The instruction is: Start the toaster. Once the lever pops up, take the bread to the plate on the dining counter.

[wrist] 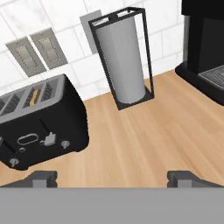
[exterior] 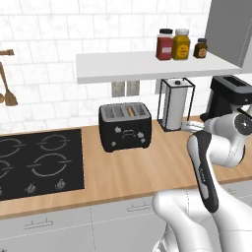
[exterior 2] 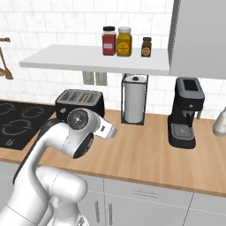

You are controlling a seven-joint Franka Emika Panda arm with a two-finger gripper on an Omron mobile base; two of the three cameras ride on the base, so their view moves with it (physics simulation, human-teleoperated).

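On your counter, the toaster stands near the rear edge, stovetop left, towel holder right, coffee machine beyond. Bread sits in a toaster slot.

Wood counter running along a white tiled wall. Far left, a black stovetop set into the counter. Just right of it, the black toaster stands against the wall, partly hidden by the white robot arm that rises from the near left. Right of the toaster, a paper towel roll upright in a black wire holder. Farther right, a black coffee machine. Above, a white shelf carries three jars side by side. Two wall outlets sit below the shelf.
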